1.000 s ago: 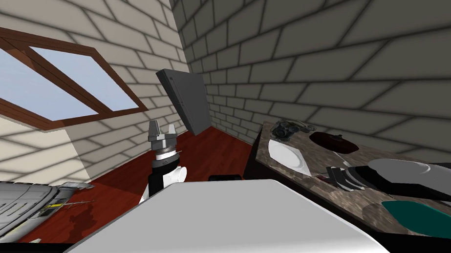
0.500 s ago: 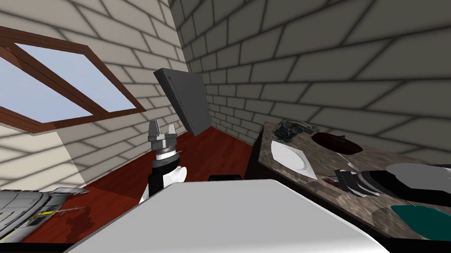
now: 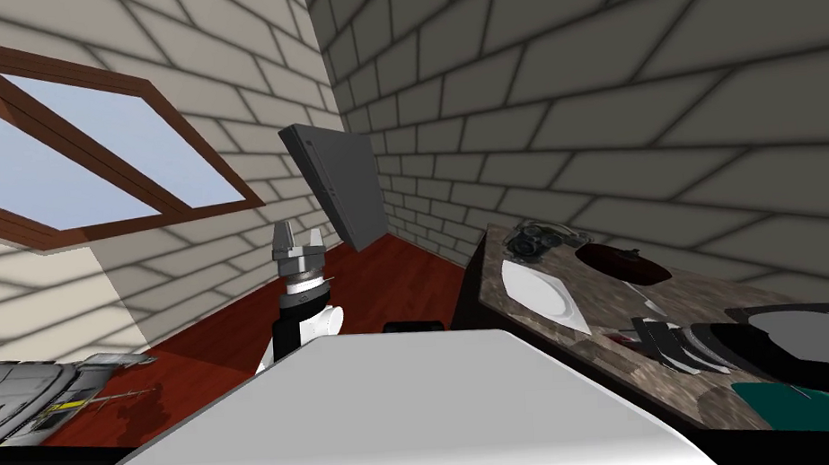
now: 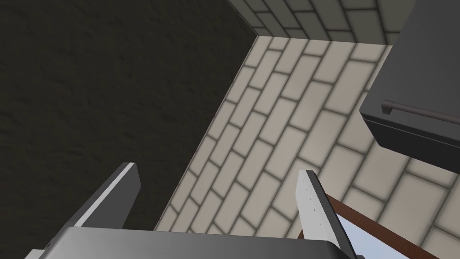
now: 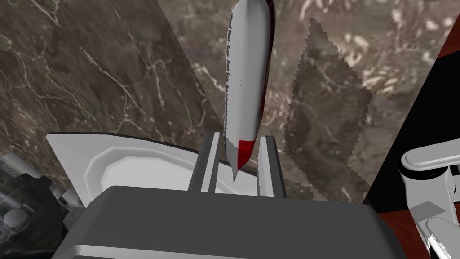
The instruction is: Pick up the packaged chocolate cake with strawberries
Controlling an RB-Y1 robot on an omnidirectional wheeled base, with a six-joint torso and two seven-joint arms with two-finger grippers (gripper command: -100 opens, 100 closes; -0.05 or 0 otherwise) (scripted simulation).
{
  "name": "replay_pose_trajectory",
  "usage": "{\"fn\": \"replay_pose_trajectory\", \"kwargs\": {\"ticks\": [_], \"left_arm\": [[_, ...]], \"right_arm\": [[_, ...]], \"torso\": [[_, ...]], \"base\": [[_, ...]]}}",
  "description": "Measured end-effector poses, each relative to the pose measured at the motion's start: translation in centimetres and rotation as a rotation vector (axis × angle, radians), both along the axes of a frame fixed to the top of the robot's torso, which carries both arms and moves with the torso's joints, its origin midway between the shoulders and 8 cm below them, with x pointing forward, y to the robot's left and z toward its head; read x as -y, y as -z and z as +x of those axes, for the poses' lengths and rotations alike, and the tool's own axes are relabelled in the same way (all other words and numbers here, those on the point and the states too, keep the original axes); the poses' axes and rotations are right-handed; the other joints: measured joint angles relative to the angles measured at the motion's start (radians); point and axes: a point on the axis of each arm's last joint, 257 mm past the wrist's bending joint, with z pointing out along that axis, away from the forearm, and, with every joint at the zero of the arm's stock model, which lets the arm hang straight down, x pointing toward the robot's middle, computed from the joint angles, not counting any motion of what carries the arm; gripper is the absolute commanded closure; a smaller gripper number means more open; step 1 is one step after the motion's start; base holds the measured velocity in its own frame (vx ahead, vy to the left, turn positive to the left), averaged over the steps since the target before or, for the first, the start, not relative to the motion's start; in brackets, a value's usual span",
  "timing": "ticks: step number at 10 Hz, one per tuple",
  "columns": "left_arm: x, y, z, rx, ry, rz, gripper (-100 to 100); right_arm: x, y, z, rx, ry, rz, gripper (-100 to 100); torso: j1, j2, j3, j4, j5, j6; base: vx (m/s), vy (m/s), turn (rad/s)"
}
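Hand, right (image 5: 237, 148): lower middle of its wrist view, fingers drawn close and pressing both sides of the packaged cake (image 5: 248, 76). This is a thin white wrapper with a red edge and a printed ingredients line, seen edge-on, running from the fingers to the top middle.
Grasp: made, by my judgement.
Lift: not confirmed. The shadow (image 5: 328, 117) lies apart from the package on the brown marbled bench (image 5: 103, 67), which hints at some clearance.
White angular dish (image 5: 126, 168): lower left, on the bench beside the hand.
Hand, left (image 3: 297, 240): centre-left of head view, raised over the red floor (image 3: 389, 281), fingers wide apart, holding nothing.
Dark grey cabinet (image 3: 342, 185): beyond, upper middle.
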Motion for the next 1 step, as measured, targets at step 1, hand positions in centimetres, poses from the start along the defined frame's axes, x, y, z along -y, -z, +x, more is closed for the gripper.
{"fn": "replay_pose_trajectory", "kwargs": {"ticks": [1], "left_arm": [[0.0,0.0,0.0,0.0,0.0,0.0,0]], "right_arm": [[-0.01,-0.01,-0.03,0.0,-0.004,0.0,0]], "torso": [[-0.001,0.001,0.0,0.0,0.0,0.0]], "base": [[0.0,0.0,0.0]]}}
